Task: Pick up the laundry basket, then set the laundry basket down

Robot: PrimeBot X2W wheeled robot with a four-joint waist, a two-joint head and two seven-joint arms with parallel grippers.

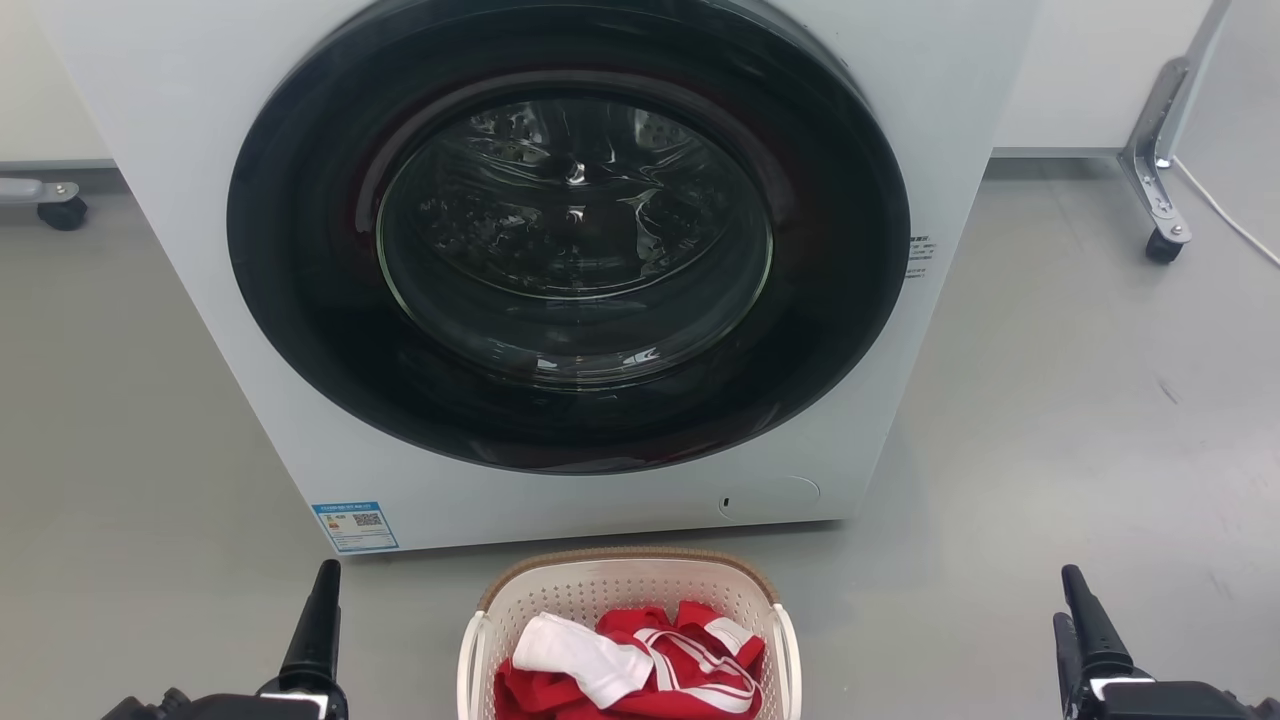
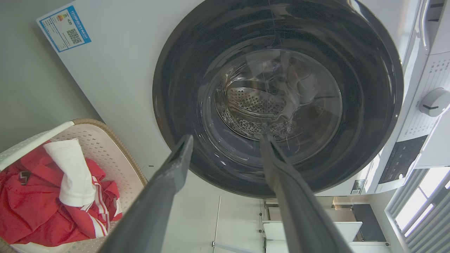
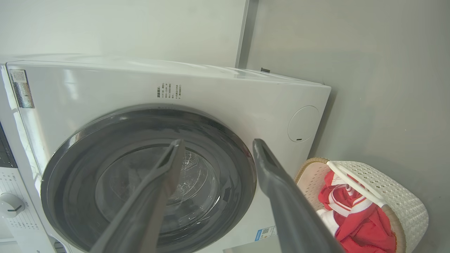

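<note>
Left gripper (image 2: 226,140) and right gripper (image 3: 218,144) both hang empty with fingers apart, either side of the cream-white perforated plastic laundry basket (image 1: 630,565), which sits on the grey floor (image 1: 1050,400) just before the white washing machine (image 1: 450,500). Uneven grips on its white loop handles (image 1: 468,650) could tip it and spill the red-and-white clothes (image 1: 720,660)

One laundry basket (image 1: 620,592), one washing machine (image 1: 570,235)

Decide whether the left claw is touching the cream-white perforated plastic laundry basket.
Apart. The head view shows bare grey floor between the left claw and the cream-white perforated plastic laundry basket.
</note>
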